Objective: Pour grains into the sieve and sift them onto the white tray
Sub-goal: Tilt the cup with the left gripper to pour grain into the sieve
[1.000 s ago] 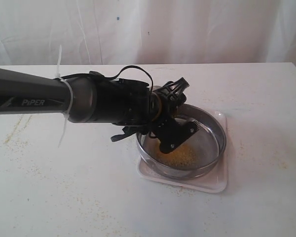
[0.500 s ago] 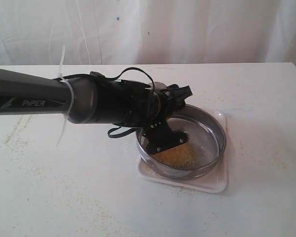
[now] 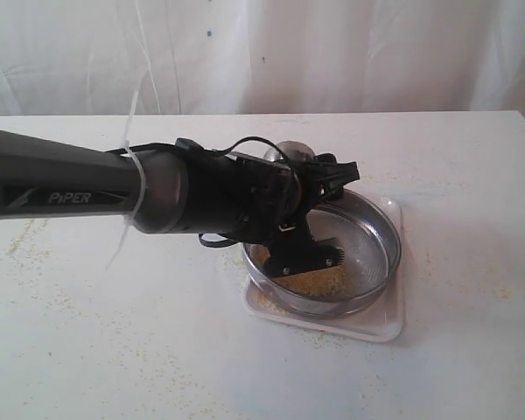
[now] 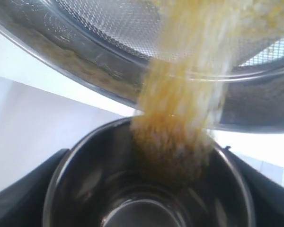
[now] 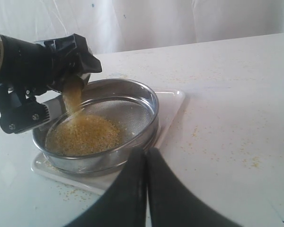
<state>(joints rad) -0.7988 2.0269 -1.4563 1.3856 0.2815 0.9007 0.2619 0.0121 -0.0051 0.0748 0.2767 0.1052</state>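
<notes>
Pouring is the step in hand, so mind the tilt. Your left tool (image 3: 319, 214) is clamped around the small rounded steel cup (image 4: 85, 189), which is tipped mouth-down. The fine golden-yellow grains (image 4: 180, 118) run in a stream from its lip.

Directly beneath that tool sits the large round shallow steel sieve (image 3: 381, 219), resting on the flat white square tray (image 3: 367, 324). The heap lies on the mesh at the side nearest the tool, and a few specks lie on the tray just outside the rim.

Aim the stream inward, toward the middle of the mesh and away from the near wall, so nothing jumps over. Tip further only gradually; by the look of it, the cup isn't empty yet.

Your right tool (image 5: 146, 161) is clenched on nothing. The sieve lies ahead of it, well apart, on the white tabletop (image 3: 114, 350). You will likely want that tool for the sifting.
</notes>
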